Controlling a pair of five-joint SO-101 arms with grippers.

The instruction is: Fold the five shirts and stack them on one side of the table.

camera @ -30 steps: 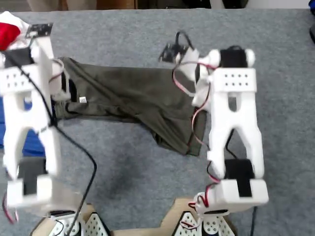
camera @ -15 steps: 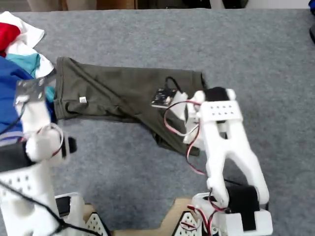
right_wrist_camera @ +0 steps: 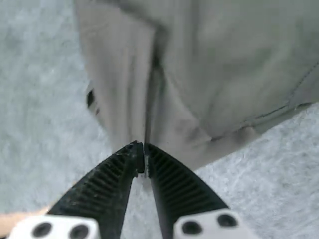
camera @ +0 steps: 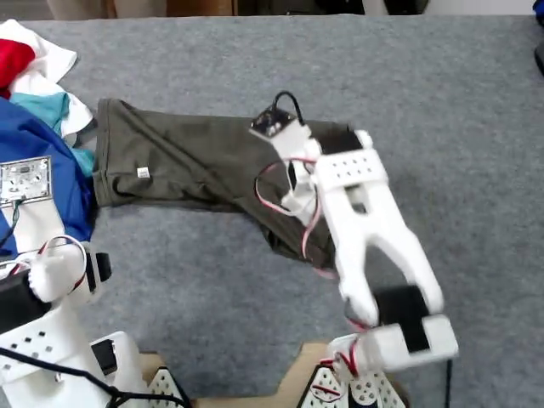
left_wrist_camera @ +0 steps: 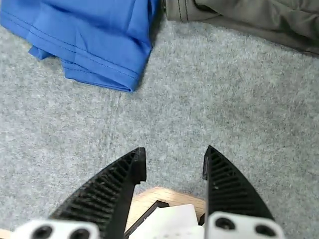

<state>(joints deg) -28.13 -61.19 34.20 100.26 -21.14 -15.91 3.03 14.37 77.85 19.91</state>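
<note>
Olive shirt [camera: 187, 161] lies across mid-table, partly folded, its long side running left to right. One flap on the right points back toward the arm bases.

Nearest the bases:
- The left arm [camera: 42, 289] sits at the near left corner.
- The left gripper [left_wrist_camera: 174, 152] hangs over the bare grey table [camera: 442, 102]. Its jaws are partly open with nothing between them (a wooden base edge shows just under them in the left wrist view).

Next out:
- The right arm [camera: 365, 212] lies over the olive shirt's near flap.
- The right gripper [right_wrist_camera: 143, 158] has its jaws pressed together, tips against a raised crease close to the shirt's hem. Whether any cloth is caught between them cannot be told.

Mid-table, left end:
- A small white tag [camera: 143, 172] sits on the olive shirt.
- The blue shirt [left_wrist_camera: 84, 35] lies loose just beside the olive shirt's left edge. Touching or a hair apart, I cannot tell.

Far left:
- A teal shirt [camera: 51, 106] lies beyond the blue one and partly under it.
- White cloth [camera: 53, 61] and red cloth [camera: 13, 58] are bunched in the far left corner. All of these are unfolded.
</note>
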